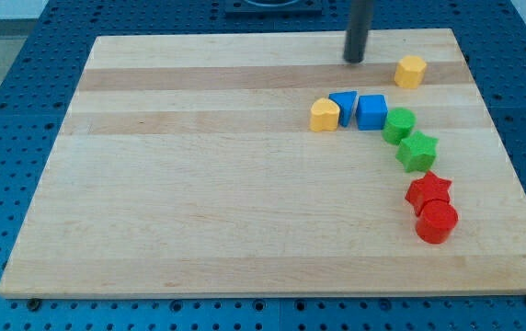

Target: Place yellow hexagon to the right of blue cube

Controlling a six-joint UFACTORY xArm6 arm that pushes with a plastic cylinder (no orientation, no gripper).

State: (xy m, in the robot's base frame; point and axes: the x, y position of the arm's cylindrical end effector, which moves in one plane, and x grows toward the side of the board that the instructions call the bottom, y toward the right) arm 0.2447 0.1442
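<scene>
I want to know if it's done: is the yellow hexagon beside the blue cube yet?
Not yet. The yellow hexagon sits apart, above-right of the blue cube.

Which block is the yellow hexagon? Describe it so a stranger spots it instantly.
Start at the wooden board's top right corner, just right of my tip. The yellow hexagon sits there alone, unlike the other yellow block, which touches the chain of blue blocks lower down.

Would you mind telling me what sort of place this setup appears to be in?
Probably a robotics lab bench. A wooden board lies on a blue perforated table, small coloured blocks such as the yellow hexagon and blue cube sit on it, and my tip stands above them.
</scene>
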